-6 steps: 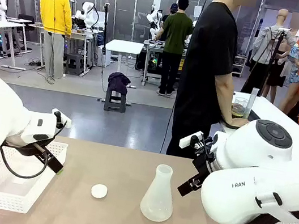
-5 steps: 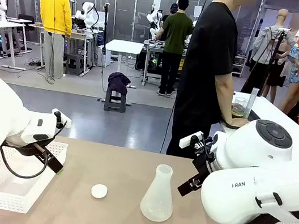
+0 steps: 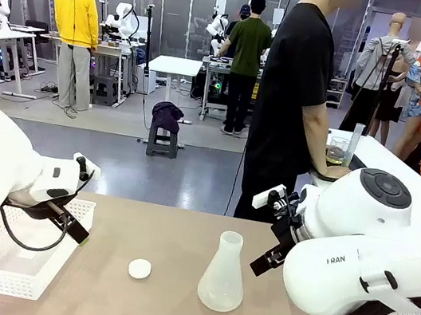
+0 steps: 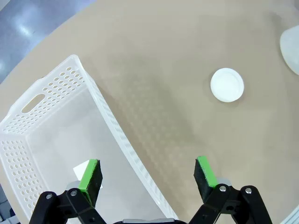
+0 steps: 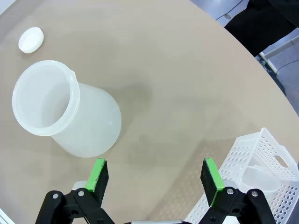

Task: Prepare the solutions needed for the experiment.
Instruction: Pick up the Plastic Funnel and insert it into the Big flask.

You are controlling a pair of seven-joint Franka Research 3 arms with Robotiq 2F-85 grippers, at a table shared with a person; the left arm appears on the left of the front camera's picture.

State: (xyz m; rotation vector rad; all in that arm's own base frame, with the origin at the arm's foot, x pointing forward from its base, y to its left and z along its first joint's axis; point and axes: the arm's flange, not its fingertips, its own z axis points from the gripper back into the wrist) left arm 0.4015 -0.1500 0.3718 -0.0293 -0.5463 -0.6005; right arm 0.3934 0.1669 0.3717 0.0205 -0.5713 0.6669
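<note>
While left gripper (image 4: pixel 147 171) and right gripper (image 5: pixel 154 174) wide apart, empty: solutions (image 3: pixel 335 156) shallow, pale yellow-green.

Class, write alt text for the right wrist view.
The open right gripper hangs over a tan table, facing an upright frosted conical flask. A small white cap lies beyond it; a white perforated basket sits at picture right.

Open lab hall: grey floor (image 3: pixel 113 159), rows of workbenches (image 3: pixel 176 64), conical flask (image 3: pixel 222 279) on table (image 3: pixel 173 236).
</note>
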